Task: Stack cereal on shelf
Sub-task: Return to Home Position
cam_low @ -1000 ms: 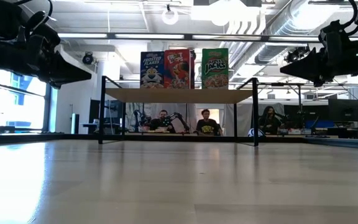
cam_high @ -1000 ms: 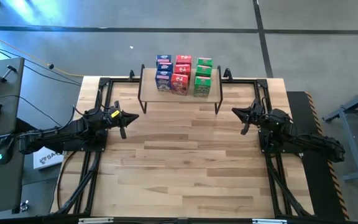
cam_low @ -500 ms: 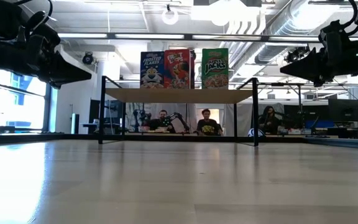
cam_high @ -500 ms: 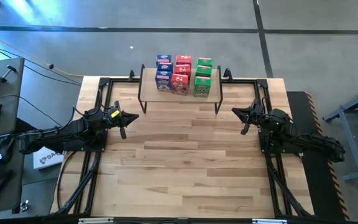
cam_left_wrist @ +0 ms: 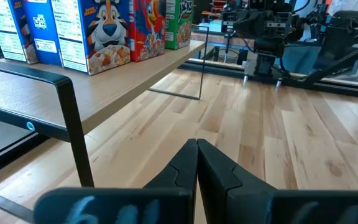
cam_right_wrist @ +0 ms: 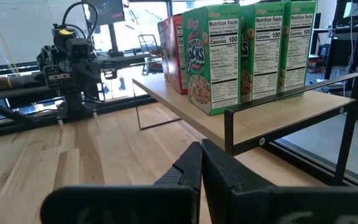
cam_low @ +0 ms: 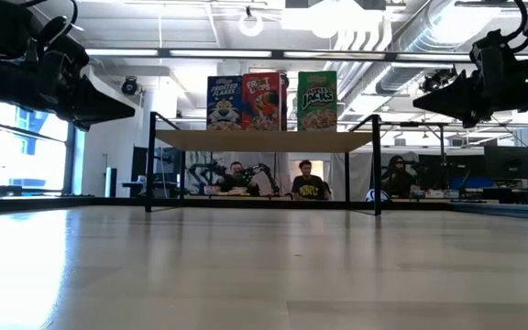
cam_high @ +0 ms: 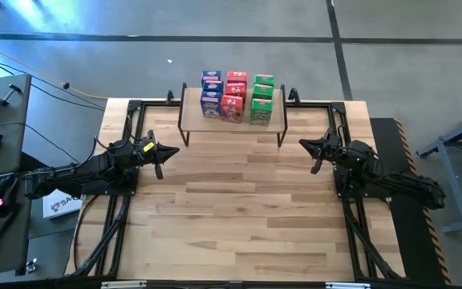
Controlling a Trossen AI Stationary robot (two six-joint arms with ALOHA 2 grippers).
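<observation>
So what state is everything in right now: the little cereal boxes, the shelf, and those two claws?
blue cereal boxes: upright, lined up on the shelf.
red cereal boxes: upright, lined up beside the blue ones.
green cereal boxes: upright, lined up next to the red.
shelf: standing level, carrying the boxes.
left claw: shut, empty, off the shelf.
right claw: shut, empty, off the shelf.

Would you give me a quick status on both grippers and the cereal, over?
Left gripper shut, empty, over table's left side. Right gripper shut, empty, over its right side. Cereal in blue, red, green rows on shelf. Nothing seen in the way.
</observation>
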